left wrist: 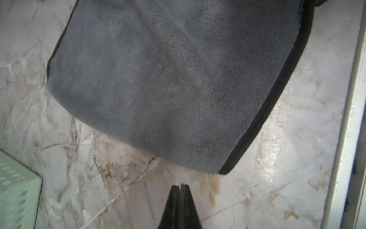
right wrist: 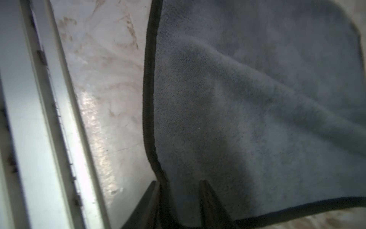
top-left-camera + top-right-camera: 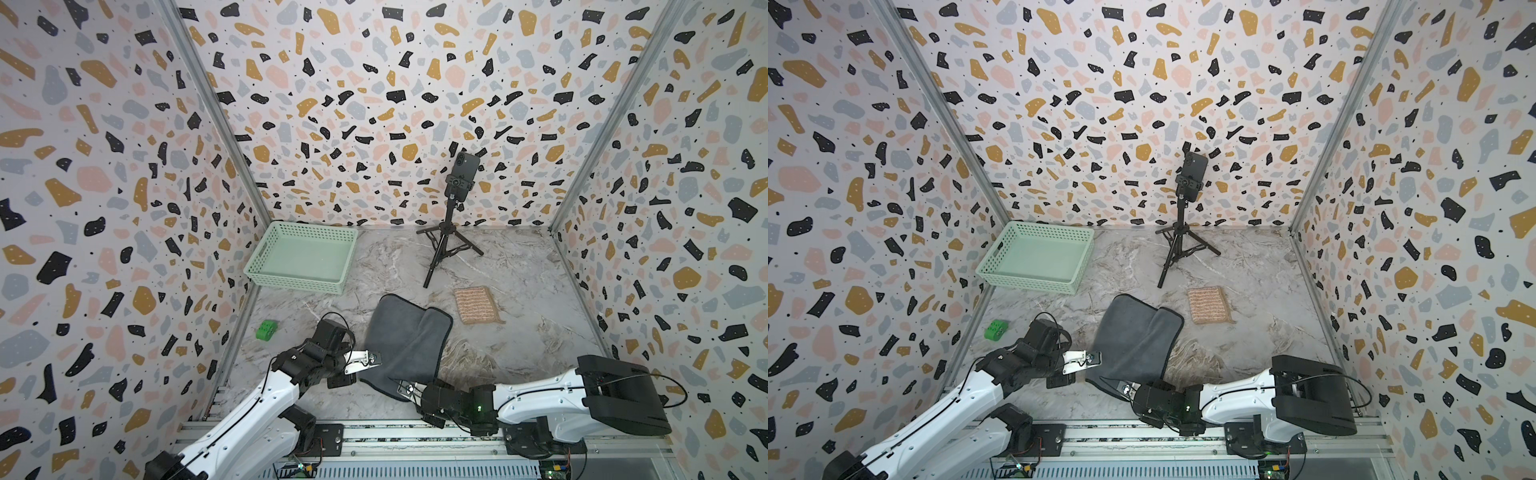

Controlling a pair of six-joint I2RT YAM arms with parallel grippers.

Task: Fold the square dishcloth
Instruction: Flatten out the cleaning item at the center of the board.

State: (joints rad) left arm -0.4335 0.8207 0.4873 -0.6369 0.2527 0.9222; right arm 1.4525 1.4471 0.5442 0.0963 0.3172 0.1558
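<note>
L pincer [image 1: 180, 185] shut, empty, just beside left edge of grey dishcloth [image 3: 405, 336]. R pincer [image 2: 178, 181] part-open, astride near hem.

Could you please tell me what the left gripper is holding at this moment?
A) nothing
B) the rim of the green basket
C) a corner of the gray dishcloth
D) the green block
A: in the left wrist view the left gripper is shut with nothing between its tips, over bare table just short of the edge of the gray dishcloth.
</note>
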